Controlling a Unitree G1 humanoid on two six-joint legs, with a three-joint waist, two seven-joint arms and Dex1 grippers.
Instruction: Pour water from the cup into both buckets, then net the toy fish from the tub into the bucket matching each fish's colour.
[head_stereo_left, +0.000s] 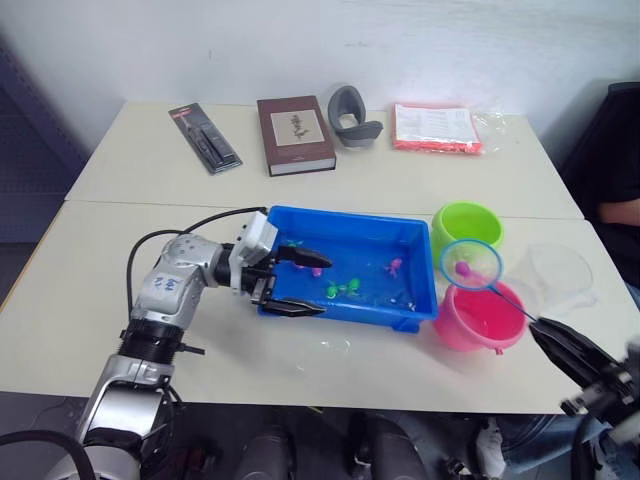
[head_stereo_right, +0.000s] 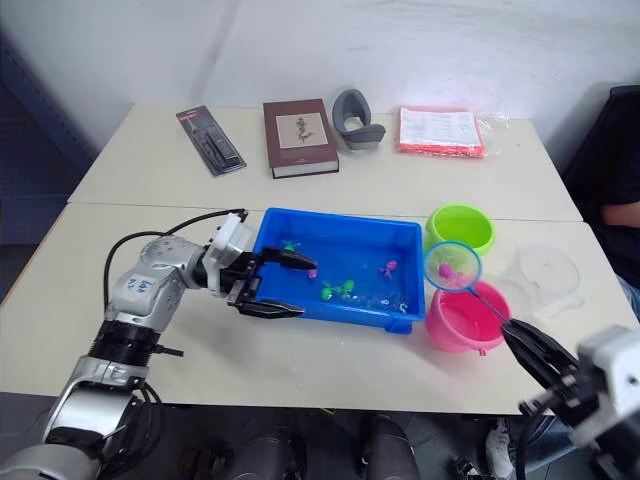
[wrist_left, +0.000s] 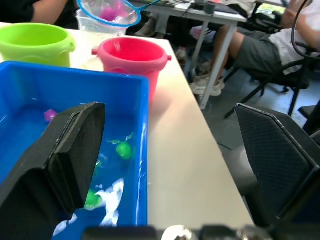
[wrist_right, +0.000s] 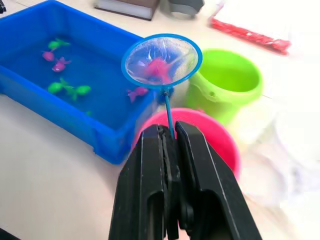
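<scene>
The right gripper (wrist_right: 170, 145), clenched on the net (wrist_right: 161, 62), held a pink fish (wrist_right: 156, 68) above the pink bucket (head_stereo_left: 478, 318); the left gripper (head_stereo_left: 290, 285), fingers spread, hovered above the tub (head_stereo_left: 425, 262), not touching it.

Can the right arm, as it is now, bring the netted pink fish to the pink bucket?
Probably yes. The right gripper is shut on the handle of the net, which hangs with a pink fish near the pink bucket; its mouth is open and nothing blocks it.

Two buckets (head_stereo_left: 466, 228), one tub (head_stereo_left: 300, 222), one net (wrist_right: 162, 61), one cup (head_stereo_left: 556, 274), one book (head_stereo_left: 294, 133).
</scene>
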